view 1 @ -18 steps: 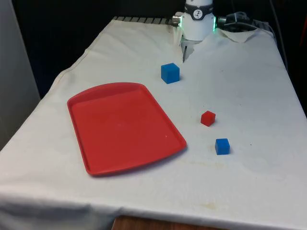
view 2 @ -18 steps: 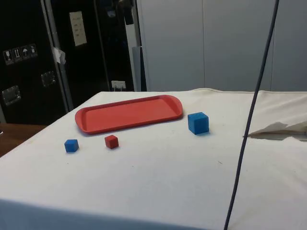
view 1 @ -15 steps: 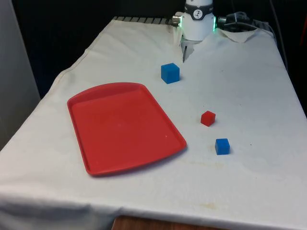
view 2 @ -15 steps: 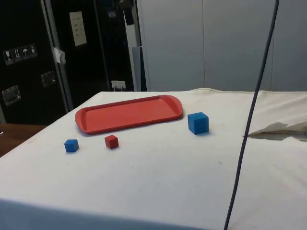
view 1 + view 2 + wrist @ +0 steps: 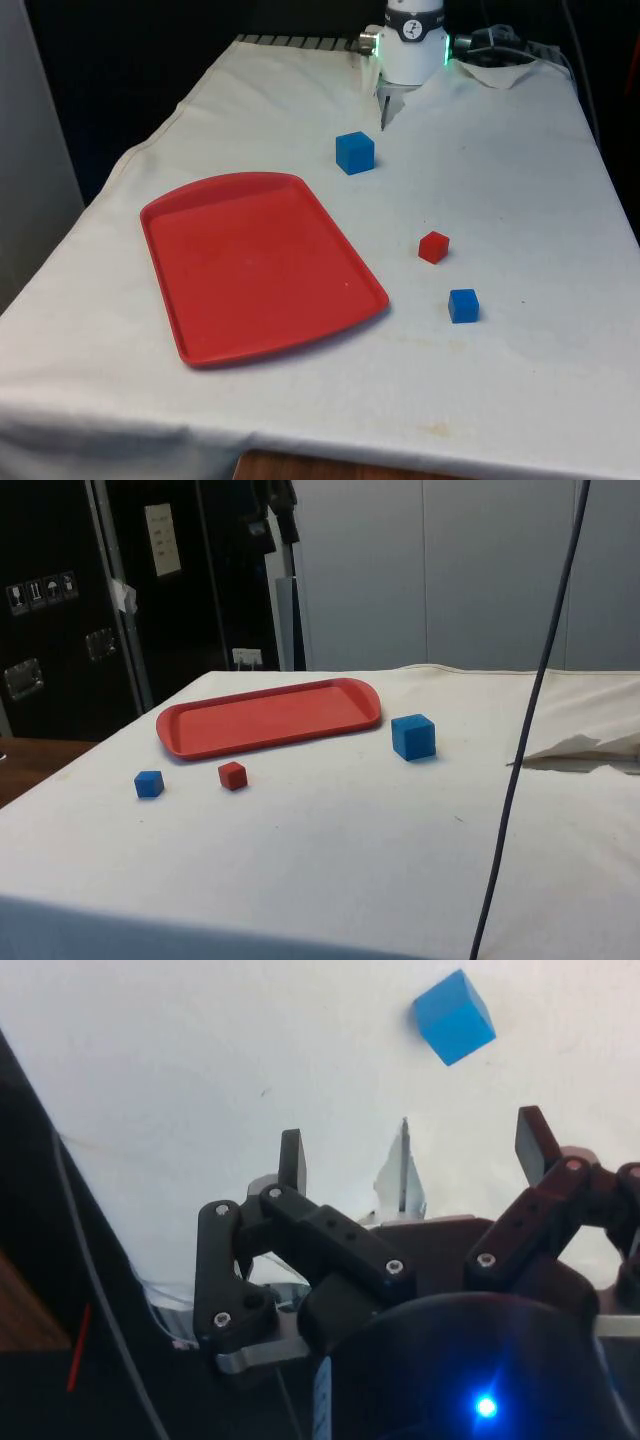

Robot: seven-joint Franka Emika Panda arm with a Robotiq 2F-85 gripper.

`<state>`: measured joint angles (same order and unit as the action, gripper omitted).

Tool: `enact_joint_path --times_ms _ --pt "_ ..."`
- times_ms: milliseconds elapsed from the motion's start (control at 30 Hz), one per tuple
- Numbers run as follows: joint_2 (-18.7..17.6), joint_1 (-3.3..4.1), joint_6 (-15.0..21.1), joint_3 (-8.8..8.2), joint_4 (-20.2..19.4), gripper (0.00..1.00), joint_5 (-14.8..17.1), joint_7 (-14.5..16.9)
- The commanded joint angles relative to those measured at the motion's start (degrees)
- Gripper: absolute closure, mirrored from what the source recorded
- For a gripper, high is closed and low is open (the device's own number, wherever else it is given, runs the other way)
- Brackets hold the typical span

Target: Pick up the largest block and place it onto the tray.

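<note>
1. The claw point(image 5: 410, 1150) hung wide apart in the wrist view, both black fingers point(image 5: 292, 1162) spread with nothing between them, only white cloth below.
2. The large blue block point(image 5: 354, 153) sat on the white-clothed surface point(image 5: 500, 180), at the far end near the robot's base, well apart from the claw's grip; in the wrist view it point(image 5: 454, 1017) lay beyond the fingertips, untouched.
3. From the side, that same block point(image 5: 413, 736) stood flat on the cloth, just beside the tray's rounded corner but not touching it.
4. The red tray point(image 5: 255, 264) lay on the front view's left, bare of any block, and stretched away from the block in the side view point(image 5: 270, 716).
5. A small red block point(image 5: 433, 246) rested on the front view's right, with a small blue block point(image 5: 463, 305) nearer the camera, the two near each other yet apart.
6. In the side view, the small red one point(image 5: 232, 775) and the small blue one point(image 5: 149, 784) sat in front of the tray, both clear of its rim.
7. A dark cable point(image 5: 520, 750) crossed the side view from top to bottom.
</note>
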<state>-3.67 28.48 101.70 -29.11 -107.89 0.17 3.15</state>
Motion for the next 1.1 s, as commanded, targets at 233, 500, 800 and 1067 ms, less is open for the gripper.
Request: enact_joint_path --times_ms 233,500,800,1067 --pt "1.5 0.11 1.4 0.17 -4.4 0.0 -2.6 -0.5" --pt "2.8 -0.06 2.9 0.06 -8.7 0.0 -4.2 -0.2" --pt "4.4 -1.03 6.1 -0.06 -14.8 0.0 -5.6 0.8" --pt "4.5 -1.95 9.1 -0.57 -19.0 0.0 -6.1 2.6"
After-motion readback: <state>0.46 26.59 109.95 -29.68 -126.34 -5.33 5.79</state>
